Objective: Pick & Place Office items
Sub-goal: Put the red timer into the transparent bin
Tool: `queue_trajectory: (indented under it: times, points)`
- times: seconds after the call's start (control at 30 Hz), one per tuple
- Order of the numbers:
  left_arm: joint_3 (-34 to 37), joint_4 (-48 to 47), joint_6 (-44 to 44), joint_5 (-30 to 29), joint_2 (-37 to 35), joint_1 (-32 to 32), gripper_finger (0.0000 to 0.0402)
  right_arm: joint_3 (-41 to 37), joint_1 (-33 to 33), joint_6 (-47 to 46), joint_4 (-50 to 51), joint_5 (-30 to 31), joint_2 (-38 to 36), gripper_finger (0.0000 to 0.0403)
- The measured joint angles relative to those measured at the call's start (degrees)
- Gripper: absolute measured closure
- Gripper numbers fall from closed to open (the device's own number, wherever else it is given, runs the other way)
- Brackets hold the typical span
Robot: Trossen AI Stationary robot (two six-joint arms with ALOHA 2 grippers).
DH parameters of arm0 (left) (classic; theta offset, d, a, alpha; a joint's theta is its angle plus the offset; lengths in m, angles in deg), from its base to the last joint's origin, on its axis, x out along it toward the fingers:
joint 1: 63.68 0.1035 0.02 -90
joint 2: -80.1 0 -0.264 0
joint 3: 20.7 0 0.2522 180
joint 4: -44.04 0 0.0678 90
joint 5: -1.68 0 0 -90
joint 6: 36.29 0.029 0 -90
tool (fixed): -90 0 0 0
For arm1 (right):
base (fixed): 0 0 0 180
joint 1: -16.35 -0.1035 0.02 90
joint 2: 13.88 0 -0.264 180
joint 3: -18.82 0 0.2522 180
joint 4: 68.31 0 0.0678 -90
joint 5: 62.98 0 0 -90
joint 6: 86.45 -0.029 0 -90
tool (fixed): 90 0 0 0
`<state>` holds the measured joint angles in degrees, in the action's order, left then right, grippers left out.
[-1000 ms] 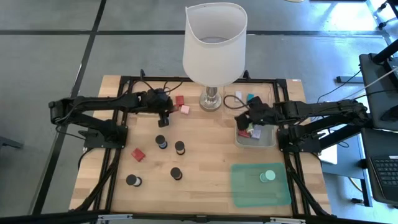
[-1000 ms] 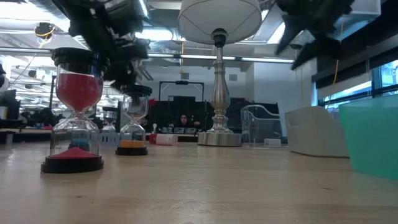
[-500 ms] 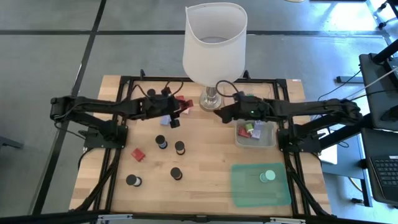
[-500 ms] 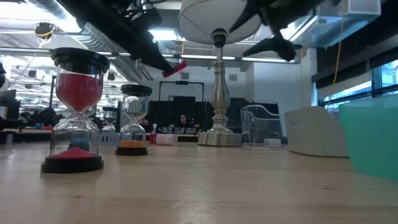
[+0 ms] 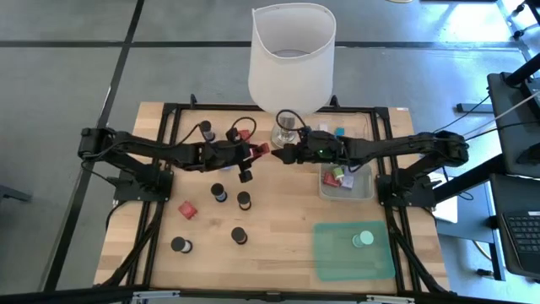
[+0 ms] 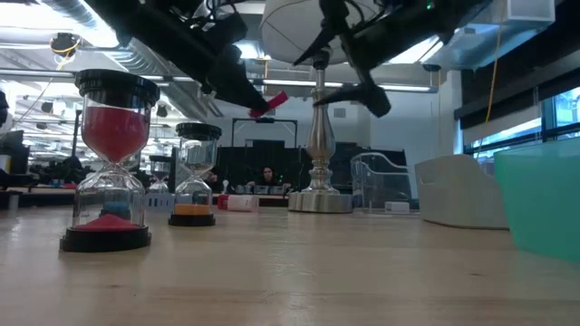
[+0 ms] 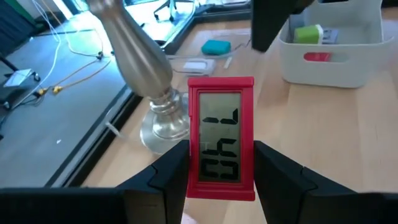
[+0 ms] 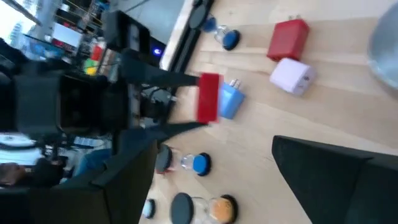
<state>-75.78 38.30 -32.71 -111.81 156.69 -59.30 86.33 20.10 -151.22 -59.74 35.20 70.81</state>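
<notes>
My left gripper (image 5: 252, 153) is raised over the table near the lamp base and is shut on a small red clock with a grey display (image 7: 221, 137). The clock also shows in the low view (image 6: 269, 102) and the right wrist view (image 8: 208, 98). My right gripper (image 5: 282, 154) faces it from the table's right, open, a short way from the clock and touching nothing. Black-capped sand timers (image 5: 218, 192) (image 6: 113, 163) stand on the table. A red block (image 5: 187, 209) lies near them, and a mint-green disc (image 5: 363, 240) lies on the green mat. My left gripper pinches the red clock between its two fingers (image 7: 177, 165), one on each side edge of the clock's lower half (image 7: 198, 177). The fingers reach toward the table's right. The clock is lifted clear of the table, its display turned back to the wrist.
The lamp (image 5: 291, 59) stands at the far edge, its metal base (image 7: 152, 93) just beyond both grippers. A grey tray (image 5: 368, 192) holding small items sits to the right. Red (image 8: 288, 38), pale pink (image 8: 292, 79) and blue (image 8: 230, 99) blocks lie below the grippers.
My left gripper has moved toward the table's right with the red clock held up, stopping beside the lamp base. My right gripper has swung from over the grey tray toward the table's left until it faces the left gripper.
</notes>
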Motion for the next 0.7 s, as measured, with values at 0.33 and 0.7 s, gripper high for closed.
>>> queue_trajectory:
  times: [0.33, 0.7]
  points:
    - [0.00, 7.58, 0.13, 2.71, 5.44, 0.04, 0.0249, 0.00, -0.04, -1.00, -4.58, 3.09, 3.18, 0.0083]
    - [0.00, 14.92, 2.70, 4.50, 7.66, 0.66, 0.0249, 0.00, 0.02, -1.30, -4.11, 5.22, 3.19, 0.0083]
